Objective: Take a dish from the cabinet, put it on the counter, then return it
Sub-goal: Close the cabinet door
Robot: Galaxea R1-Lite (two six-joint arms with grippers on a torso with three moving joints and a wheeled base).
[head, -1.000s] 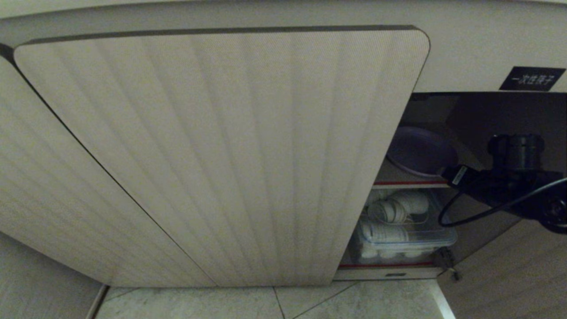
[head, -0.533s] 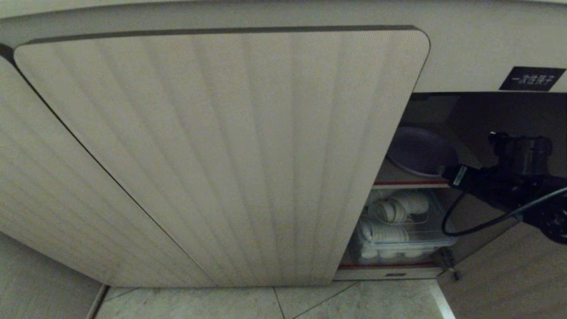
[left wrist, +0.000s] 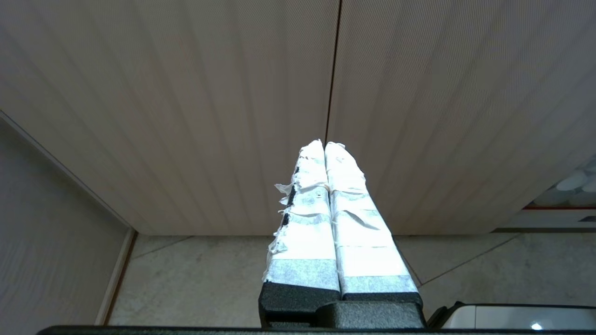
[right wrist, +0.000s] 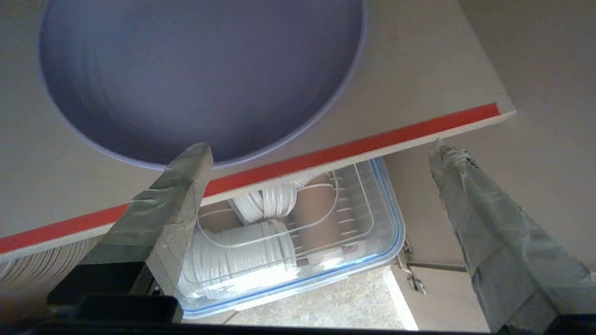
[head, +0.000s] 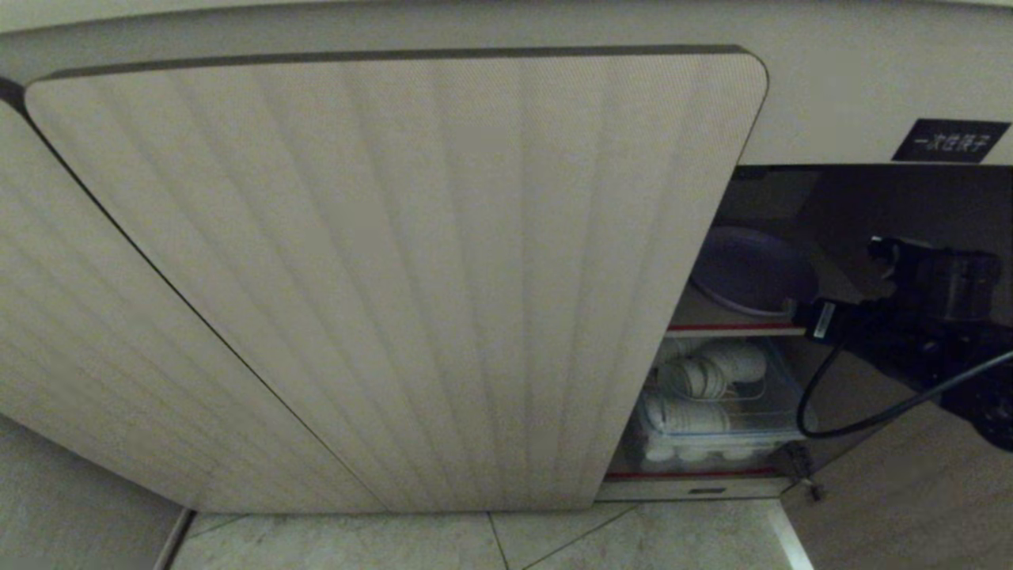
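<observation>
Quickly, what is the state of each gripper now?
Left gripper: closed, holding nothing.
Right gripper: open, empty, before the dish.

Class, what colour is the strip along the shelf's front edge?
Red; the strip on the shelf shows best in the right wrist view.

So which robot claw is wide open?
The right gripper, reaching toward the purple plate on the cabinet's shelf, has its fingers spread far apart. The left gripper has its fingers pressed together.

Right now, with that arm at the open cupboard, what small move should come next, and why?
Probably ease the right end effector forward to straddle the round lavender plastic plate's near rim: its fingers stand open and empty, just short of the red-edged shelf where the plate rests.
</observation>
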